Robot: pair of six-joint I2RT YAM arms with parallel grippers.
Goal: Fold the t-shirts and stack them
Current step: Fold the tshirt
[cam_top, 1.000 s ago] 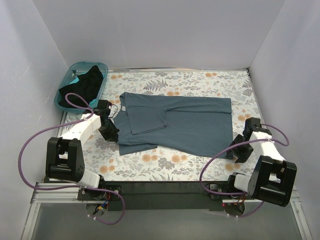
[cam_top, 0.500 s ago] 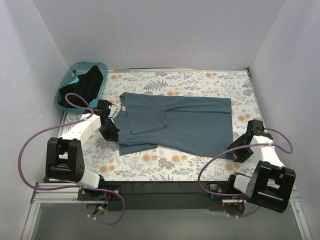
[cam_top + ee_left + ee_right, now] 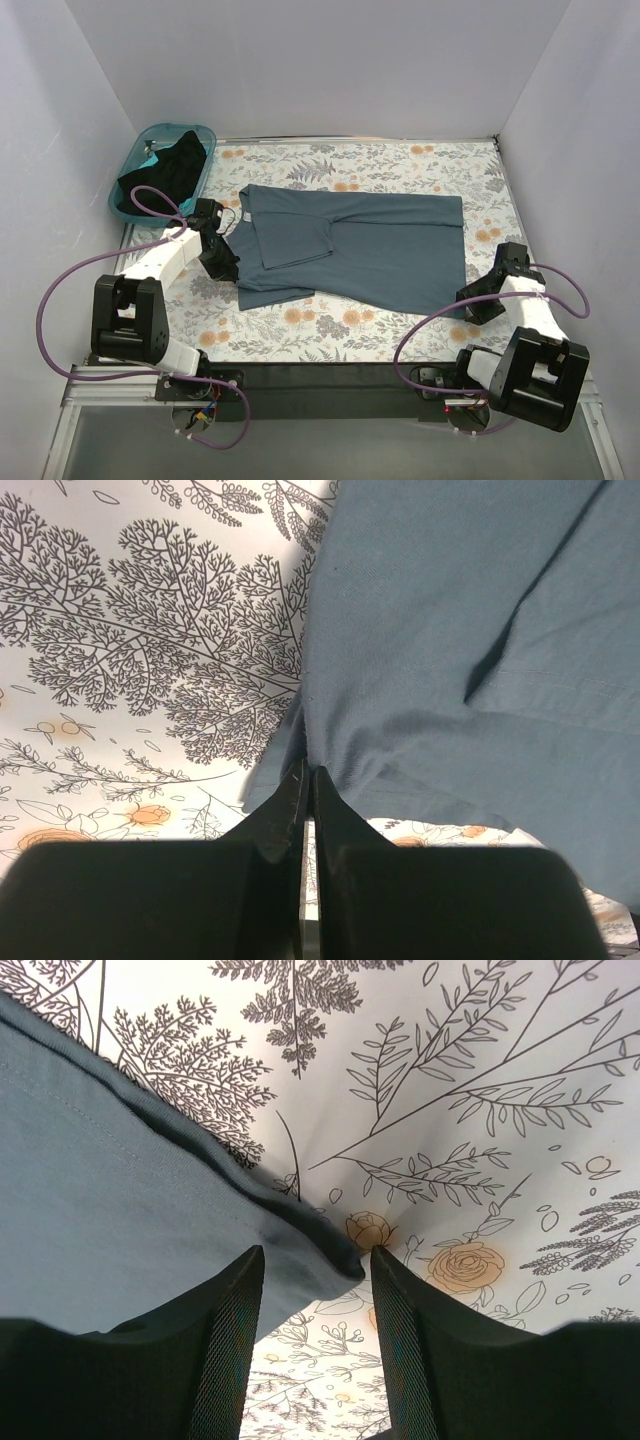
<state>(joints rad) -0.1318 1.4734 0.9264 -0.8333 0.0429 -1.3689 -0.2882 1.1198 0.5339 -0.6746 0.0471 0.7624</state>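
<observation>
A slate blue-grey t-shirt (image 3: 380,245) lies spread on the floral table (image 3: 330,330), its left part folded over. My left gripper (image 3: 225,268) sits at the shirt's near left corner. In the left wrist view its jaws (image 3: 308,773) are shut on the edge of that shirt (image 3: 450,610), and the cloth puckers at the tips. My right gripper (image 3: 468,305) is at the shirt's near right corner. In the right wrist view it stands open (image 3: 316,1252), with the corner of the shirt (image 3: 100,1190) lying between its fingers. A black t-shirt (image 3: 170,165) lies bunched in the basket.
The teal plastic basket (image 3: 172,127) stands at the back left corner. White walls close in the table on three sides. Purple cables loop from both arm bases at the near edge.
The right arm has drawn slightly back toward the near right, with its gripper staying at the shirt's corner. The left arm and the shirt have not moved.
</observation>
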